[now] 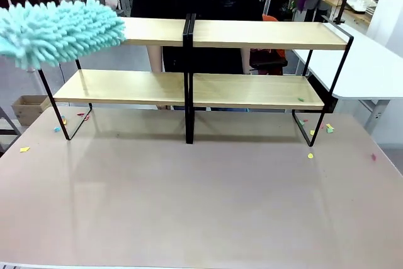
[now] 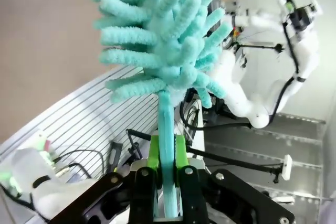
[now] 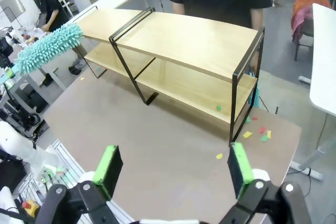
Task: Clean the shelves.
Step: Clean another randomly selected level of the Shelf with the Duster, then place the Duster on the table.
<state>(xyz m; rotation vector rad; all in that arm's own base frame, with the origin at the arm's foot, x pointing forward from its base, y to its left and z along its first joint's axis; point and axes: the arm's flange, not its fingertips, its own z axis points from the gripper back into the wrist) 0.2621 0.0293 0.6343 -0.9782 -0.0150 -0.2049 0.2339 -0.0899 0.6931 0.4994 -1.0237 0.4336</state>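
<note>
The left gripper (image 2: 167, 153) is clamping its fingers on the handle of a teal duster (image 1: 58, 31), whose fluffy head is hanging at the upper-left end of the shelves (image 1: 189, 89). The shelves are standing across the far part of the counter (image 1: 201, 200), paper scraps (image 1: 318, 131) lying around them. The right gripper (image 3: 173, 167) is holding its fingers wide apart above the counter.

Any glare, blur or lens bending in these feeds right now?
Front view: soft ceiling-light sheen on the table, shelves sharp. Left wrist view: the duster looms close, slightly soft. Right wrist view: wide lens bows the shelf boards; paper scraps stay legible.
</note>
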